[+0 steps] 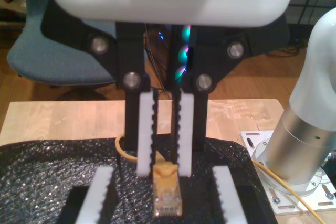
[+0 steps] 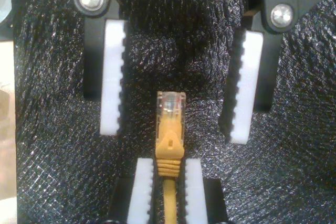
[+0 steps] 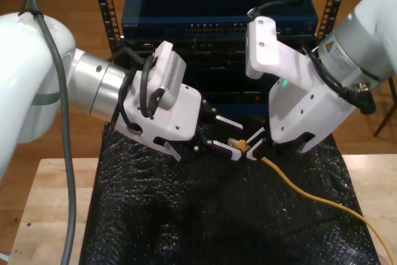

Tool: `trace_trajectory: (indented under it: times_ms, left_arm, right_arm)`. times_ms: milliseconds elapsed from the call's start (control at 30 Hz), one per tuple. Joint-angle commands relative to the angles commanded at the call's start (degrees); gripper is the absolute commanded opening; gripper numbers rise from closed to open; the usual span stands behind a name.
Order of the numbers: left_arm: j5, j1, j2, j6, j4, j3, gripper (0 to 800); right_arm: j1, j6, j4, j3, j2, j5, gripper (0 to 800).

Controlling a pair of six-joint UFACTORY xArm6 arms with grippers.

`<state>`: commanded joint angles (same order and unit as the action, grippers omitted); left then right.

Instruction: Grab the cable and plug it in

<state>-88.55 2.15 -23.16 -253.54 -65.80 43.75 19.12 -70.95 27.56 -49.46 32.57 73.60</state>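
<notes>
The yellow-orange cable (image 3: 310, 194) trails across the black mat toward the exterior view's lower right. My second gripper (image 2: 168, 162), on the arm at the exterior view's right (image 3: 253, 145), is shut on the cable's yellow boot just behind the clear plug (image 2: 170, 103). The plug sticks out past its pads, well above the mat. My first gripper (image 1: 163, 171), on the arm at the exterior view's left (image 3: 239, 142), faces it and is open. The plug (image 1: 167, 203) lies between its white pads (image 2: 113, 77) without touching them.
A black textured mat (image 3: 217, 221) covers the wooden table (image 3: 56, 209). A rack with a dark blue network switch (image 3: 217, 23) stands behind the arms. The first wrist view shows a blue chair (image 1: 58, 51) beyond the table and an arm's base (image 1: 307, 150).
</notes>
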Motion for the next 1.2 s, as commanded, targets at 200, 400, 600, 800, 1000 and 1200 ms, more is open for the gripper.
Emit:
trace_trajectory:
  times_ms: [200,400,600,800,1000,1200]
  left_arm:
    - [0.0,0.0,0.0,0.1,0.0,0.0,383]
    - [0.0,0.0,0.0,0.2,0.0,-0.2,353]
    - [0.1,0.1,0.0,0.2,0.0,-0.4,317]
    - [0.2,0.1,0.0,0.2,0.2,-0.4,270]
    - [1.9,0.0,-0.2,0.2,0.4,-0.8,190]
    - [2.1,0.0,-0.4,0.1,0.3,-1.3,31]
  right_arm:
    - [0.0,0.0,0.0,-0.1,0.0,-0.1,3]
    - [0.0,0.0,-0.1,-0.1,0.0,-0.1,3]
    - [0.0,0.0,0.0,-0.1,0.0,-0.1,3]
    - [0.0,0.0,0.0,-0.1,-0.1,-0.1,3]
    - [0.1,0.0,0.0,-0.1,-0.2,-0.1,3]
    - [0.0,0.0,0.0,-0.1,-0.2,-0.2,4]
